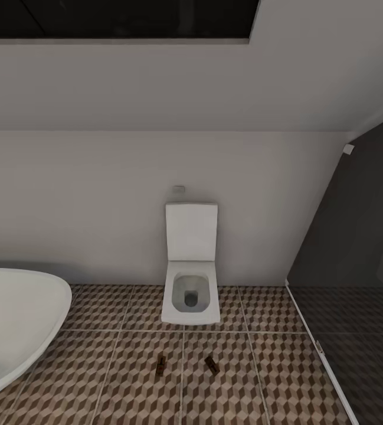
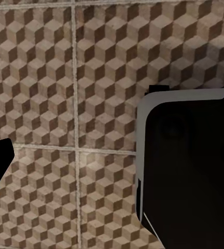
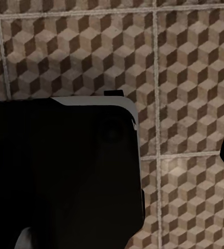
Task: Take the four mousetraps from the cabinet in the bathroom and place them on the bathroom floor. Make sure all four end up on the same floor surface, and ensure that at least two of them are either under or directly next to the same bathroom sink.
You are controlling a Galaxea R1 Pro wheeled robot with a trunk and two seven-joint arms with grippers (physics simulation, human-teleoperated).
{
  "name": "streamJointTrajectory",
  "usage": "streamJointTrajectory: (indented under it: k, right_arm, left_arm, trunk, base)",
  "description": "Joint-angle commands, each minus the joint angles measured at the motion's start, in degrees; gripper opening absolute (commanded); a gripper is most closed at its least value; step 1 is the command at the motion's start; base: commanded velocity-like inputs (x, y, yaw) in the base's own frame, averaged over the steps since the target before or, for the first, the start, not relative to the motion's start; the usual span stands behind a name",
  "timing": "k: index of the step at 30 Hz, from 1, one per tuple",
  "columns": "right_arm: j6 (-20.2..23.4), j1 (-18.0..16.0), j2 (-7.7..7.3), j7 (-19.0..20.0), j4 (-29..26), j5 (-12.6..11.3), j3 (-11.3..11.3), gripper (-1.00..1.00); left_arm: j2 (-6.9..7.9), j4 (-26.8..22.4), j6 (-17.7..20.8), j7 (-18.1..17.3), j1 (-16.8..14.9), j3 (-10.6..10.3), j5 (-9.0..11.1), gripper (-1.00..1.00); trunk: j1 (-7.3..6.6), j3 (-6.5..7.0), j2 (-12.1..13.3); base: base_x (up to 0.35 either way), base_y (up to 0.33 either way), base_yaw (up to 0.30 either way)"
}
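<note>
2 mousetraps lie on the bathroom floor before the toilet; 2 presumably remain; no sink visible; can't tell either gripper's state.

Brown-beige cube-patterned floor, white toilet

Right wrist cam: cube-patterned bathroom floor with pale grout lines, large black rounded robot body covering much of it.

The bathroom floor looks like matt printed tile with pale grout. Toilet and bathtub appear smooth, glossy white ceramic; two mousetraps look dull brown wood.
</note>
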Motion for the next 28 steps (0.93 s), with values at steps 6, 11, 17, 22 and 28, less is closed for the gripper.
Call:
streamJointTrajectory:
  k: [6, 11, 17, 22, 28]
  right_arm:
    - [-0.17, -0.05, -0.07, -0.24, 0.03, -0.24, 0.58, 1.0]
    - [-0.17, -0.05, -0.15, -0.24, 0.03, -0.24, 0.55, 1.0]
    - [-0.17, -0.04, -0.01, -0.25, -0.04, -0.3, 0.45, 1.0]
    - [-0.17, -0.04, 0.05, -0.25, -0.06, -0.33, 0.48, 1.0]
    - [-0.17, -0.04, 0.04, -0.27, -0.02, -0.29, 0.52, 1.0]
  left_arm:
    - [-0.01, 0.12, -0.22, 0.16, -0.05, -0.34, -0.02, 1.0]
    - [-0.04, 0.13, -0.22, 0.16, -0.05, -0.35, -0.02, 1.0]
    - [-0.01, 0.12, -0.22, 0.16, -0.03, -0.34, -0.02, 1.0]
    - [-0.02, 0.12, -0.22, 0.16, -0.03, -0.34, -0.02, 1.0]
    - [-0.03, 0.13, -0.22, 0.16, -0.03, -0.36, -0.02, 1.0]
  trunk:
    - [0.03, -0.11, -0.11]
    - [0.03, -0.11, -0.11]
    - [0.03, -0.11, -0.11]
    - [0.03, -0.11, -0.11]
    - [0.03, -0.11, -0.11]
  base:
    - [0.0, 0.0, 0.0]
    - [0.0, 0.0, 0.0]
    - [0.0, 0.0, 0.0]
    - [0.0, 0.0, 0.0]
    - [0.0, 0.0, 0.0]
